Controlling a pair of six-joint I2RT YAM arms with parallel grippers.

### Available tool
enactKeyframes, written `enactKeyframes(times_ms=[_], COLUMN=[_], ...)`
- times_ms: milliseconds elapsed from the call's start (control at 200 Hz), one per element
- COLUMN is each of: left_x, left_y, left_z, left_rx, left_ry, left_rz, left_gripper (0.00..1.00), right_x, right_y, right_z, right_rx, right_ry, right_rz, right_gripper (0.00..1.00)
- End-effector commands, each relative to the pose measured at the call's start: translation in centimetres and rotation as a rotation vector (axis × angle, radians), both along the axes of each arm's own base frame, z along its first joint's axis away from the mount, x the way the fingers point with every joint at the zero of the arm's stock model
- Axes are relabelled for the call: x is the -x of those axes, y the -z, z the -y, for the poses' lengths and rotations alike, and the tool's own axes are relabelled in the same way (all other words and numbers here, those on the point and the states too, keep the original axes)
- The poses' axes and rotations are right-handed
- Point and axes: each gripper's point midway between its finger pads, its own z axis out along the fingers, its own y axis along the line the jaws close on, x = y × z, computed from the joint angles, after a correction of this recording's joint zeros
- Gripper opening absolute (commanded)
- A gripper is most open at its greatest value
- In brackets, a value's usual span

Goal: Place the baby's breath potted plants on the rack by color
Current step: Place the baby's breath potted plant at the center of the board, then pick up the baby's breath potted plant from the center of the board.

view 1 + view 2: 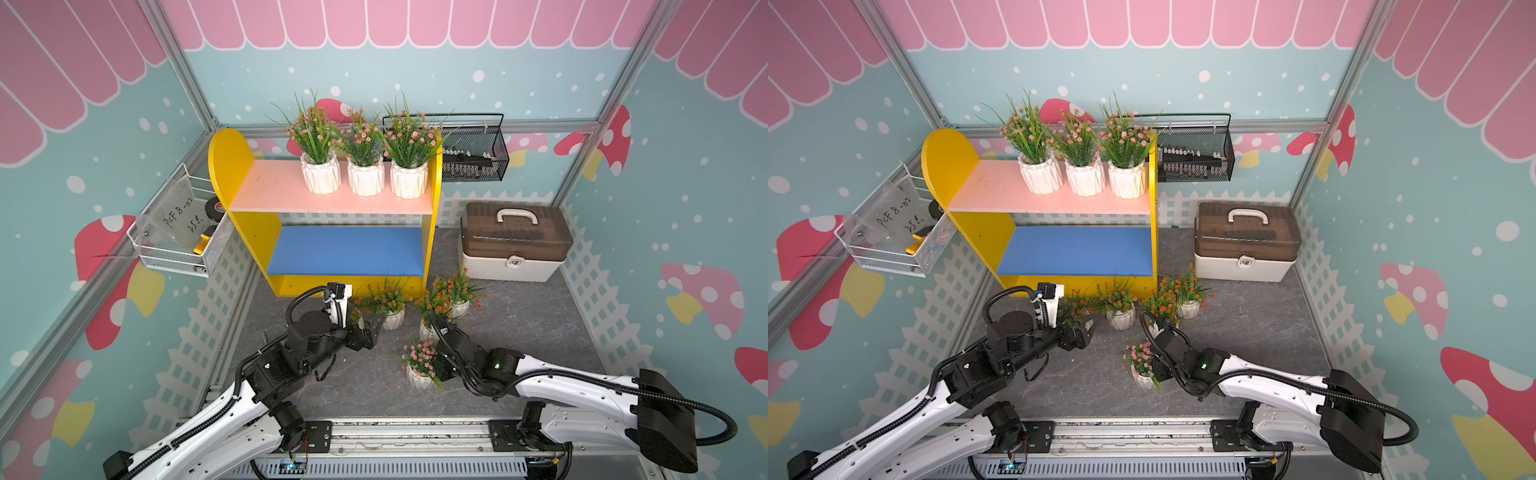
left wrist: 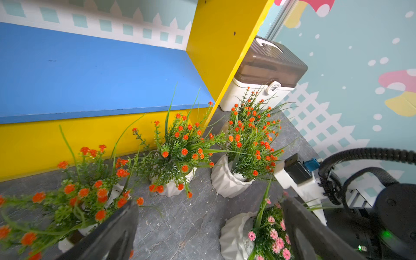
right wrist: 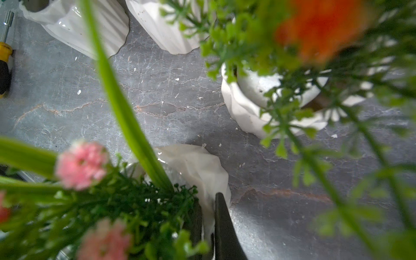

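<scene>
Right pincer (image 3: 208,199) clenched on the thin glossy rim of the pink-flowered plant (image 3: 191,164) in its ribbed white pot, on the veined grey bench (image 2: 191,225), left pincer (image 2: 210,202) gaping, feathery orange-flowered plants (image 2: 177,153) just ahead of it, yellow round-sided rack (image 1: 245,237) beyond them.
</scene>
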Motion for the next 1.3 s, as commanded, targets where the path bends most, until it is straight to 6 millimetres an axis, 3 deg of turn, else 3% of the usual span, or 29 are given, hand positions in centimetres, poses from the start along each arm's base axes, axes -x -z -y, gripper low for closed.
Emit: enactKeyframes(times_ms=[0,220,365,490,910,1296], left_x=[0.3,0.7,0.9,1.1,1.9,3.8], left_y=[0.1,0.4,0.9,1.0,1.6,1.4], left_z=[0.8,1.2,1.5,1.8,2.6,4.9], left_rx=[-0.014,-0.021,-0.010,-0.005,-0.008,-0.035], left_ry=[0.043,0.064,0.079,0.098,0.165,0.306], left_rz=[0.022,0.038,0.047,0.060,0.136,0.261], left_gripper=[0.98,0.99,0.99,0.99,0.99,0.99], right_x=[1.2,1.4,1.5,1.4,0.2,-1.7], right_y=[2.7,3.4,3.3,2.2,-6.5,-14.5], right_z=[1.5,1.4,1.3,1.4,2.4,2.1], right_rx=[0.078,0.100,0.103,0.103,-0.081,-0.131], right_ry=[0.012,0.006,-0.008,-0.018,-0.051,-0.120], right_rz=[-0.081,-0.107,-0.113,-0.096,-0.030,0.057], right_gripper=[0.13,0.14,0.02,0.00,0.00,0.00])
